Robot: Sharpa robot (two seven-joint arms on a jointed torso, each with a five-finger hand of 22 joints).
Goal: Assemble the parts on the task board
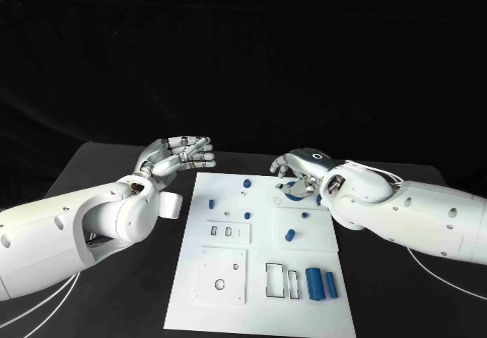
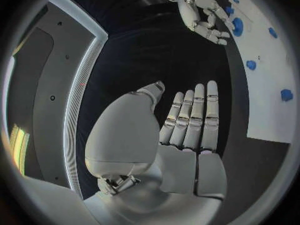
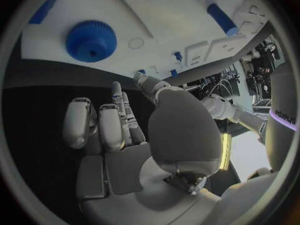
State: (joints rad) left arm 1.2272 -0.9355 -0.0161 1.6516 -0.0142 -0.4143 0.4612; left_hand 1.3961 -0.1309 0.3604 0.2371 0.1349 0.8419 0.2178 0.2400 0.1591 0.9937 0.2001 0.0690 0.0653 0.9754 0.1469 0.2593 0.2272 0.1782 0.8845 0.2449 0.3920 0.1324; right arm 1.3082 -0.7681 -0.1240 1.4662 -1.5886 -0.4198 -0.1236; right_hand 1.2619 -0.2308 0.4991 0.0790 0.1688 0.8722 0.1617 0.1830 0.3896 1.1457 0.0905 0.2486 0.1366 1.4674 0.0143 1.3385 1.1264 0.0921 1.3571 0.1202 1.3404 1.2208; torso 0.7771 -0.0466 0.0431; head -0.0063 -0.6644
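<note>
Several small blue parts are scattered over the task board [image 1: 305, 282], the white plate in the middle of the black table [image 1: 101, 169]: two blue cylinders [image 1: 321, 283] lie side by side near its near right corner, a small blue piece [image 1: 291, 234] rests mid-board, and a blue toothed gear [image 3: 91, 40] sits near the far right edge. The right hand [image 1: 298, 166] hovers just over that far right part of the board, close to the gear; in the right wrist view its fingers are partly curled and apart, with nothing between them, and the gear lies clear of the fingertips. The left hand [image 1: 181, 156] hangs just beyond the board's far left corner, over bare table, palm flat and fingers straight and close together, holding nothing. By my judgement the step in hand is the right hand's approach to the gear, with no part yet picked up. The next move seems to call for lowering the fingers around the gear's rim and closing on it squarely, since a round toothed piece could slip or tip if caught off-centre.
</note>
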